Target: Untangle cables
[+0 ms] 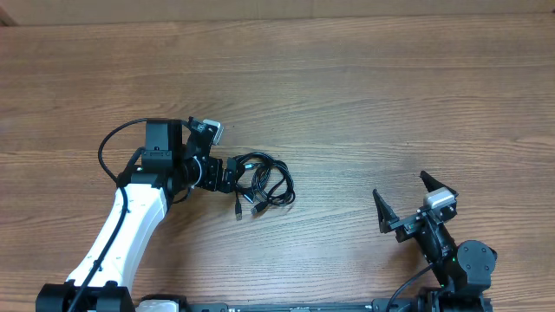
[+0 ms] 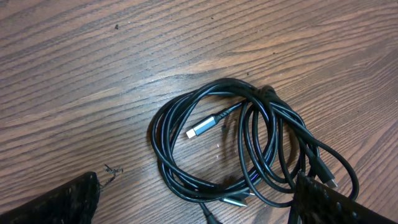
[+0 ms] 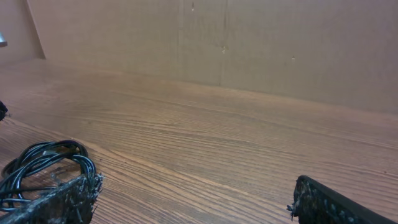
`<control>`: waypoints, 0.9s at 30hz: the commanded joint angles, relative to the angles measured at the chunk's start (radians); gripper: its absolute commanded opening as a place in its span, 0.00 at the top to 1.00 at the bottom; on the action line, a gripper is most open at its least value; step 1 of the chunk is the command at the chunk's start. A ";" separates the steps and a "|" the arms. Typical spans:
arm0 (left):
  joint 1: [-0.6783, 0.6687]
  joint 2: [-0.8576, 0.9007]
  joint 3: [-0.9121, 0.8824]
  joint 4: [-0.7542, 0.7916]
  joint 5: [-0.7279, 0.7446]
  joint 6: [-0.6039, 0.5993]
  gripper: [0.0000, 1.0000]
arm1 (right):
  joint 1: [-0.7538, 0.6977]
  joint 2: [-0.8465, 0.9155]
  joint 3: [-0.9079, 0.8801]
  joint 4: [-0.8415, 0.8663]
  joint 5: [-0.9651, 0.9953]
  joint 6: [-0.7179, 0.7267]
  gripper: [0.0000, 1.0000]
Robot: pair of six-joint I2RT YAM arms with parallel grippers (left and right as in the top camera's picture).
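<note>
The cables (image 1: 264, 182) lie as one tangled bundle of thin black loops on the wooden table, left of centre. In the left wrist view the cables (image 2: 249, 143) show overlapping loops and silver-tipped plug ends. My left gripper (image 1: 227, 173) is open at the bundle's left edge, and its fingertips (image 2: 199, 202) hover above the loops without closing on them. My right gripper (image 1: 406, 204) is open and empty at the front right, far from the bundle. The cables also show at the lower left of the right wrist view (image 3: 37, 165).
The wooden table (image 1: 364, 95) stretches wide behind and to the right of the bundle. A brown wall (image 3: 249, 43) stands at the table's far edge. The left arm's own thick black wire (image 1: 108, 147) loops beside its wrist.
</note>
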 commanded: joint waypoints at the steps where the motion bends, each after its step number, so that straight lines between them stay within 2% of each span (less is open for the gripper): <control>1: -0.004 0.004 0.026 0.001 0.000 -0.006 0.00 | -0.003 -0.002 0.020 -0.017 0.007 -0.008 0.00; 27: -0.004 0.004 0.026 0.001 -0.026 -0.006 0.00 | -0.004 -0.002 0.019 -0.017 0.007 -0.008 0.00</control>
